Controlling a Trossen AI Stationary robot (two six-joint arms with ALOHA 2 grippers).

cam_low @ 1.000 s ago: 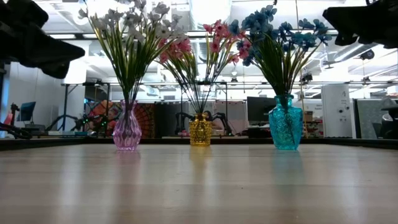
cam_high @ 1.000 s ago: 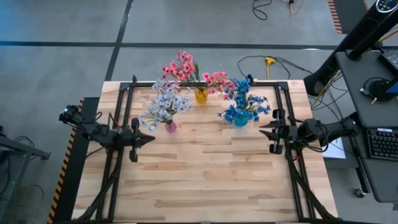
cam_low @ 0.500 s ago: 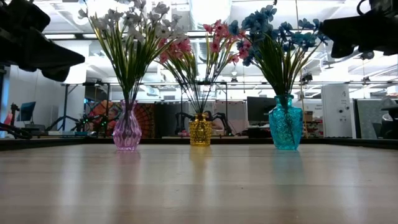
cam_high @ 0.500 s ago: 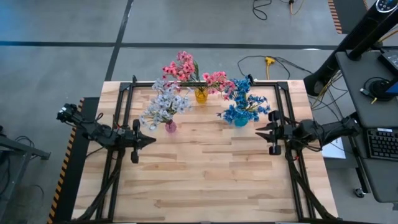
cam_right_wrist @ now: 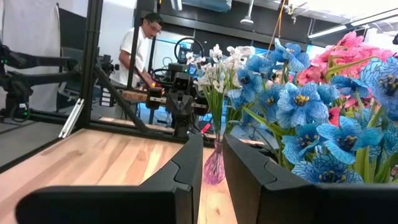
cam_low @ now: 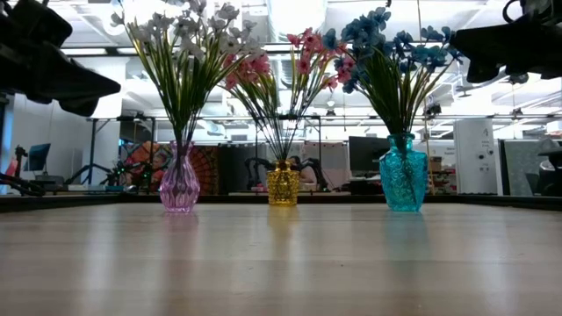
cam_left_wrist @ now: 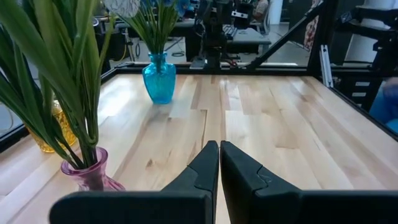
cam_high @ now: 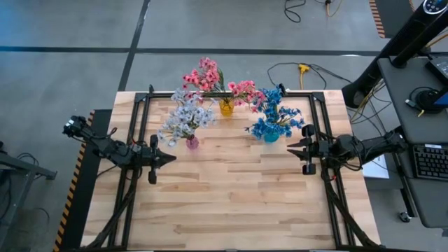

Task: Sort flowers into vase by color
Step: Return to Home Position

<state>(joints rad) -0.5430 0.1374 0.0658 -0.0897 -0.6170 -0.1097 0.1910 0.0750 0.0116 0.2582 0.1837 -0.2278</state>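
Left wrist view: left gripper [cam_left_wrist: 219,148] is pinched closed on nothing. The right gripper [cam_right_wrist: 212,142] sits slightly parted and empty, and has dipped a touch this last second. All the flowers [cam_high: 203,75] stand in their vases [cam_high: 226,107], so sorting looks finished. Both wrist views catch a person [cam_right_wrist: 144,46] beyond.

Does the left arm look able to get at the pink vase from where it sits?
Probably yes: the left hand, shut, is near the pink vase with only bare tabletop between them, though the white flowers spread out above the vase.
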